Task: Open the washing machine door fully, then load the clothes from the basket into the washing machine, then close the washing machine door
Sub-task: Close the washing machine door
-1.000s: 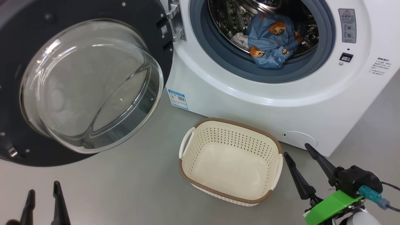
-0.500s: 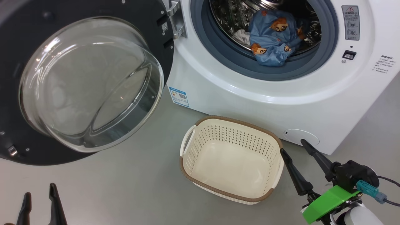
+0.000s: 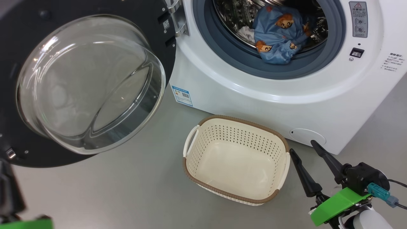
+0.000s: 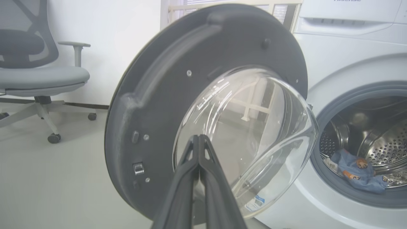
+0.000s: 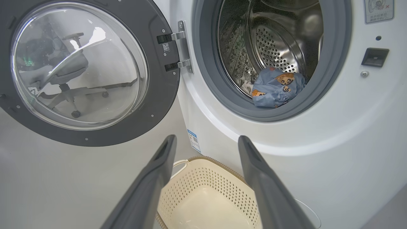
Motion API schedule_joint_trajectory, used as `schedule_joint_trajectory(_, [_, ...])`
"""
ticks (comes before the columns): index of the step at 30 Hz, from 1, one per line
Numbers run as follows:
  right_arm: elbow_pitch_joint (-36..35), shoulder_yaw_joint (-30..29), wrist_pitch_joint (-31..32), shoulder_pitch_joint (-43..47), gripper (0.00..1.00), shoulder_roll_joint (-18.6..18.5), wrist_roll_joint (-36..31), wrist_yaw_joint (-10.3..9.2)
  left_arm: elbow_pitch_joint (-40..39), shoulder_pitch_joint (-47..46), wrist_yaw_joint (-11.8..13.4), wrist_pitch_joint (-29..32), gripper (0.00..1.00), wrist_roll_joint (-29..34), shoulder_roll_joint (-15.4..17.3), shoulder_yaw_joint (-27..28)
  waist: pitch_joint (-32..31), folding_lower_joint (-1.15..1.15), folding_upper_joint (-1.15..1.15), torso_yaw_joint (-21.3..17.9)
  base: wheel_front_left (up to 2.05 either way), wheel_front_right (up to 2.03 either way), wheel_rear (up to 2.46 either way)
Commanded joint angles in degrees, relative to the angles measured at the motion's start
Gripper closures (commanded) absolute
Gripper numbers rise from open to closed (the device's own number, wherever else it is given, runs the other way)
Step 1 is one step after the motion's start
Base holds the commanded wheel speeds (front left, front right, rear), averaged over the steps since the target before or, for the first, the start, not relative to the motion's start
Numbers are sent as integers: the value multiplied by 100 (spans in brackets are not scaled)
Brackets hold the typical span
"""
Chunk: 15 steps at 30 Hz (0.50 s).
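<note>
Standing swung wide at the left of the drum, the 1 washing machine door (image 3: 86, 82) shows its glass bowl. The clothes (image 3: 279, 35), 1 blue bear-print bundle with a pale piece beside it, lie inside the washing machine (image 3: 254, 95). In front sits 1 basket (image 3: 241, 122), bare bottom showing. Just beside it, the right gripper (image 3: 302, 147) spreads its 2 fingers around nothing. The left gripper (image 4: 198, 137), pinched closed and empty, faces the door.

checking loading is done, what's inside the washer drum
Light blue bear-print garment at the front of the drum, white cloth peeking out beside it. Anything beneath them is covered.
</note>
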Motion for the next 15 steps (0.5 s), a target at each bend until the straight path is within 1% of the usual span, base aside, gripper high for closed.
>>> schedule_joint_trajectory(1, [-159, 78, -44, 54, 0, 24, -17, 8, -294, -305, -9, -32, 100, -93, 299, 317, 2, 0, 0, -2, 0, 0, 0])
schedule_joint_trajectory(5, [-195, -12, -44, 142, 0, 82, -45, 8, -520, -716, -9, -32, 100, -589, 684, 599, 31, 0, 0, -7, 0, 0, 0])
schedule_joint_trajectory(8, [-226, -78, -44, 192, 0, 116, -74, 8, -333, -1128, -9, -32, 100, -1371, 1051, 805, 64, 0, 0, -11, 0, 0, 0])
schedule_joint_trajectory(10, [-254, -136, -44, 215, 0, 132, -99, 8, -82, -1409, -9, 19, 100, -1894, 1393, 876, 93, 0, 0, -12, 0, 0, 0])
schedule_joint_trajectory(11, [-283, -180, -44, 235, 0, 132, -121, 8, 248, -1710, -9, 207, 100, -2408, 1734, 931, 127, 0, 0, -13, 0, 0, 0])
schedule_joint_trajectory(15, [-329, -260, -44, 258, 0, 129, -163, 8, 1208, -2420, -9, 817, 100, -3572, 2301, 1088, 197, 0, 0, -15, 0, 0, 0])
